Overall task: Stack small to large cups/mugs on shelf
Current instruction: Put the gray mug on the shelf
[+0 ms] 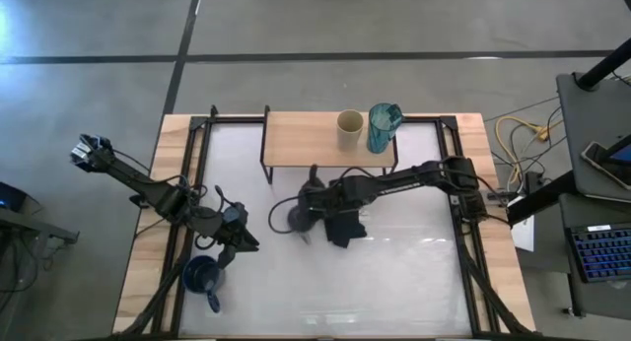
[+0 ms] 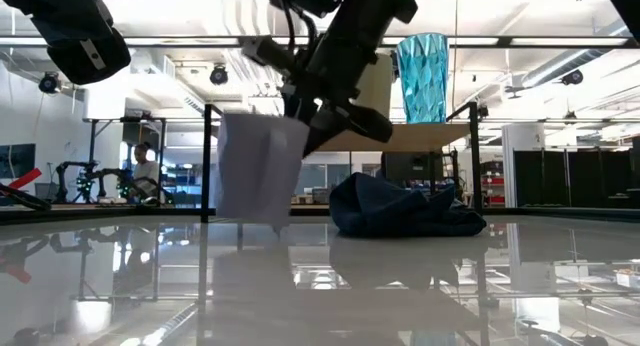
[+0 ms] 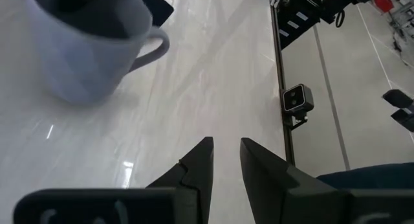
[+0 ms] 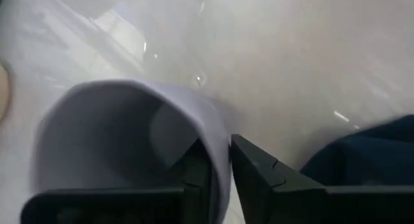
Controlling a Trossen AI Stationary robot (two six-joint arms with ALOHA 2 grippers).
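The grey-lavender mug (image 1: 294,221) is in my right gripper (image 1: 308,215) at the table's middle, next to the dark navy cloth (image 1: 345,229); the low view shows this mug (image 2: 255,171) tilted. On the shelf (image 1: 306,139) the beige cup (image 1: 349,127) and the teal mug (image 1: 383,127) stand upright on their bases. Near the table's left edge the dark blue mug (image 1: 202,275) stands on the tabletop. My left gripper (image 3: 226,160) hovers just right of it, narrowly open and holding nothing. My right gripper holds the grey-lavender mug by its rim wall (image 4: 220,160), one finger (image 4: 194,169) inside the hollow and the other (image 4: 255,169) outside. The fingers slant down from above. The mug (image 2: 255,171) is tilted; its lowest edge is at or just above the tabletop, I cannot tell which.
The navy cloth (image 2: 400,208) lies crumpled on the table right of the held mug. The shelf board has bare room left of the beige cup (image 1: 296,134). Black frame rails (image 1: 197,154) run along the table's sides. A person (image 2: 147,171) sits far off in the room.
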